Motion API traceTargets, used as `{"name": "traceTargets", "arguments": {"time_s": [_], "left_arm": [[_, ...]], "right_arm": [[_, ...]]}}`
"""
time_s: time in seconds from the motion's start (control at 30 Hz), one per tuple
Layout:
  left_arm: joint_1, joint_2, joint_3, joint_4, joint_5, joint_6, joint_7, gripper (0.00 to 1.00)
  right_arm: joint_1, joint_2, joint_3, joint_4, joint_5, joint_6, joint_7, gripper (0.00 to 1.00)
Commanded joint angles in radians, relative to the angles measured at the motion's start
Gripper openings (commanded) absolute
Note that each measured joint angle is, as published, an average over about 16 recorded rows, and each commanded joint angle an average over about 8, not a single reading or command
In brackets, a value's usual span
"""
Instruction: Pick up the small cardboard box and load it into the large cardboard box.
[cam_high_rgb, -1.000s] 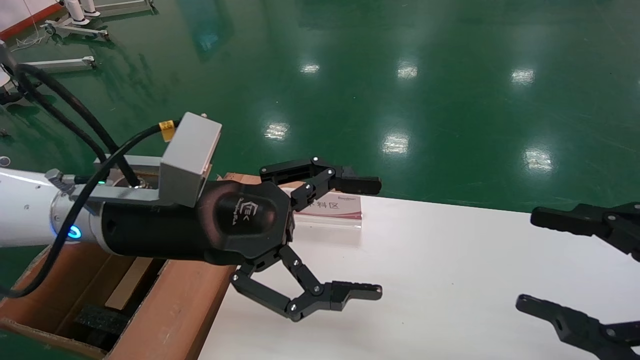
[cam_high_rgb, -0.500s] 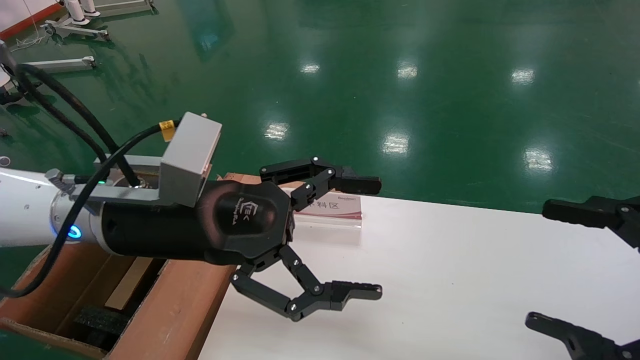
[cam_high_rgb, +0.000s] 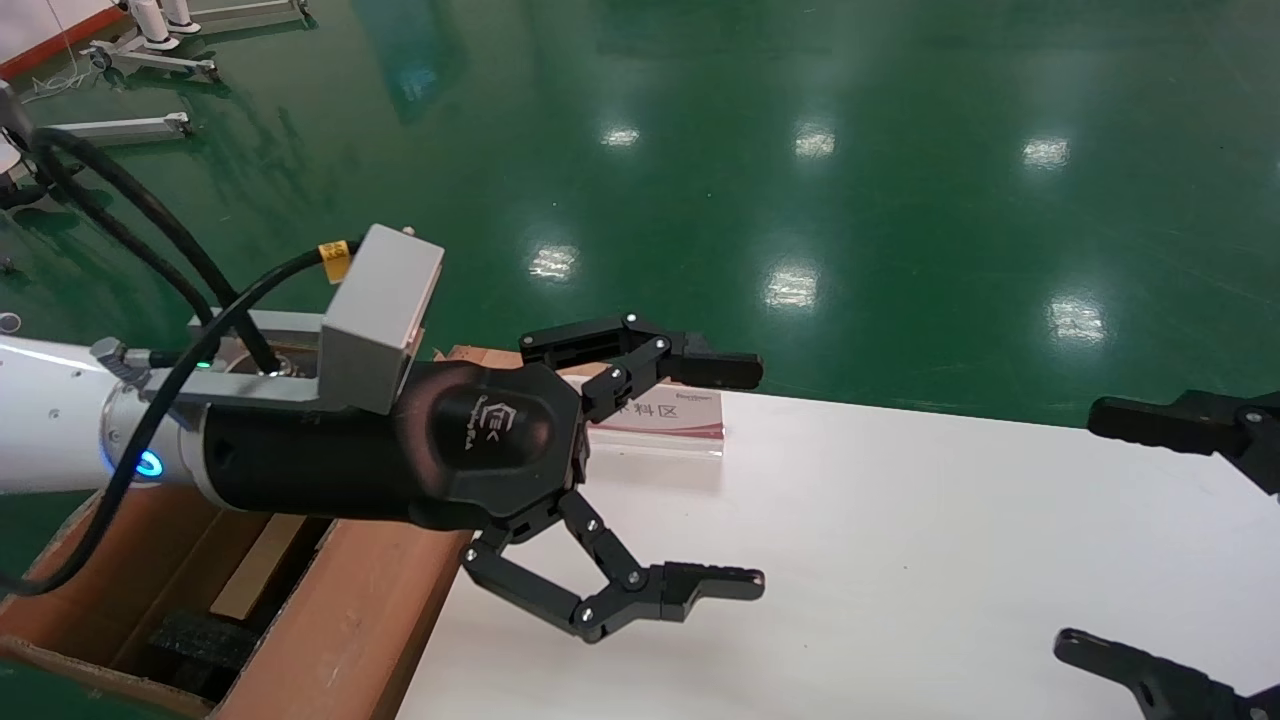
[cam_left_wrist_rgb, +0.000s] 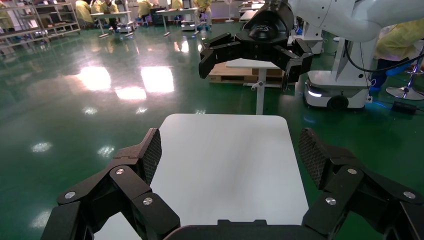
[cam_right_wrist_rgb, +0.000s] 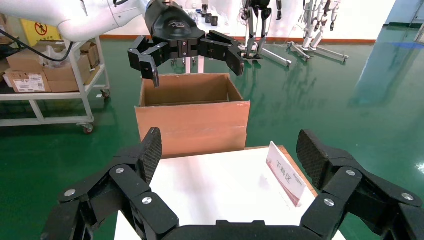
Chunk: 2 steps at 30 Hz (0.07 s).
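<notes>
With no small cardboard box visible, hover spread and empty: left pincer (cam_high_rgb: 700, 480) mid-frame over tabletop (cam_high_rgb: 880, 560), right pincer (cam_high_rgb: 1130, 540) at right edge, large cardboard box (cam_high_rgb: 340, 620) lower left.

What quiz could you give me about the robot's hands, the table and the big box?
1. True or false: the left gripper has its fingers open and holds nothing.
2. What stands right beside the white table? A) a big cardboard box B) a blue bucket C) a red chair
3. Fill in: the shiny floor is ____.
Key: 1 true; 2 A; 3 green.
</notes>
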Motion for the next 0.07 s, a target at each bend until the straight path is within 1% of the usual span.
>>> {"name": "traceTargets", "arguments": {"time_s": [0.03, 0.07], "left_arm": [[0.000, 0.000, 0.000, 0.000, 0.000, 0.000, 0.000, 1.00], [0.000, 0.000, 0.000, 0.000, 0.000, 0.000, 0.000, 1.00]], "right_arm": [[0.000, 0.000, 0.000, 0.000, 0.000, 0.000, 0.000, 1.00], [0.000, 0.000, 0.000, 0.000, 0.000, 0.000, 0.000, 1.00]]}}
